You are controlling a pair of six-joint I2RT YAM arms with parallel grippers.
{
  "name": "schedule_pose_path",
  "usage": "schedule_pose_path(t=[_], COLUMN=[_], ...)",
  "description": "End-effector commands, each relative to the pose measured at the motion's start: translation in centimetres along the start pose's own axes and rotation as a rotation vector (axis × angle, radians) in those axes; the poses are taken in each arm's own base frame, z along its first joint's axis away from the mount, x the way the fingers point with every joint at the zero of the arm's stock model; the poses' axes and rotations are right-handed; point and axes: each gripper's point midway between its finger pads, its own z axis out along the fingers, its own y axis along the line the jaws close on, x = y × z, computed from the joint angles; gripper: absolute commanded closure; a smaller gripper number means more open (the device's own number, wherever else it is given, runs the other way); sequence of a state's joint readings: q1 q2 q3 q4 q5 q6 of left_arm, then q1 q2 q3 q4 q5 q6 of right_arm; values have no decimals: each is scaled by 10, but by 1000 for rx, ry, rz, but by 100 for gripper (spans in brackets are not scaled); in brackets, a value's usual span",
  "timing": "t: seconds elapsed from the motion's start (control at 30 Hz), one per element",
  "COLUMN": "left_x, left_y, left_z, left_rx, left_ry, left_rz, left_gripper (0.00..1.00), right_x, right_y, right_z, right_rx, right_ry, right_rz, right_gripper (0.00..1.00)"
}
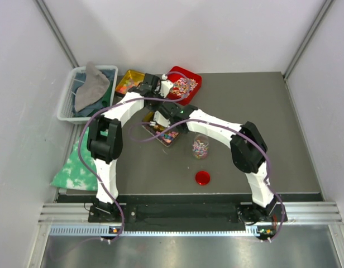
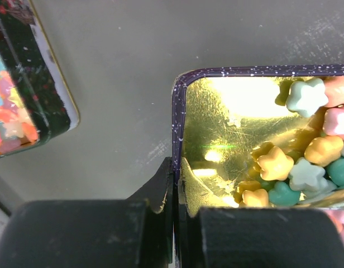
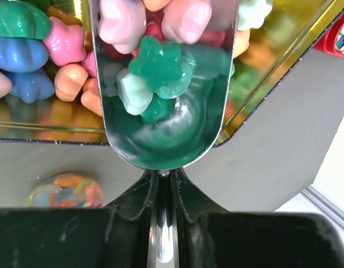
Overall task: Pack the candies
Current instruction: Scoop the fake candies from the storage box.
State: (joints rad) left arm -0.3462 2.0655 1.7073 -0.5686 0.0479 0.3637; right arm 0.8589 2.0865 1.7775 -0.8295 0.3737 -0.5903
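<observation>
The candies (image 3: 158,66) closest to the right wrist camera are glossy little stars, green, mint and pink. They lie in the bowl of a metal scoop (image 3: 161,137) over a gold-lined tin (image 3: 275,61) that holds more of them. The right gripper (image 3: 162,192) is clamped on the scoop's thin handle, one finger on each side.

Only that close view shows the scoop. From overhead the right forearm covers it, and just a strip of the tin with colourful bits shows under the crossed arms at mid-table.

The left wrist camera shows the left gripper (image 2: 173,181) pinching the tin's dark speckled wall near a corner, one finger outside and one inside. Pastel stars are heaped at the right of the gold floor. A second tin (image 2: 46,95), dark-sided and holding orange and pink sweets, sits to the left, cut off by the frame. I cannot match it to anything overhead.

The overhead view also takes in:
- a clear jar (image 1: 200,146) with candies inside, just right of the tin, which shows only as a blur in the right wrist view
- a red lid (image 1: 202,178) nearer the arm bases, apart from the jar
- a red tray (image 1: 195,79) of mixed pieces at the far edge
- a basket (image 1: 64,100) holding a grey cloth (image 1: 92,84) at far left
</observation>
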Motion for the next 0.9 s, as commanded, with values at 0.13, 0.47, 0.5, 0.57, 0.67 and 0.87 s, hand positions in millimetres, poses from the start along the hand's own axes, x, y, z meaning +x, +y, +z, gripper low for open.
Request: schedule_pose_path(t=[0.13, 0.47, 0.5, 0.57, 0.67, 0.87], left_x=[-32, -28, -26, -24, -22, -18], left_y=[23, 20, 20, 19, 19, 18], left_z=[-7, 7, 9, 12, 15, 20], left_rx=[-13, 16, 18, 30, 40, 70], left_ry=[-116, -105, -99, -97, -94, -88], left_rz=[-101, -146, -153, -168, -181, -218], left_gripper=[100, 96, 93, 82, 76, 65], right_x=[-1, -5, -5, -7, -8, -10], right_y=[-26, -28, -28, -29, -30, -27], right_z=[-31, -32, -32, -33, -34, -34], right_rx=[77, 79, 76, 79, 79, 65], right_ry=[-74, -90, -93, -100, -107, -112], right_rz=[70, 81, 84, 89, 95, 82], right_gripper=[100, 100, 100, 100, 100, 100])
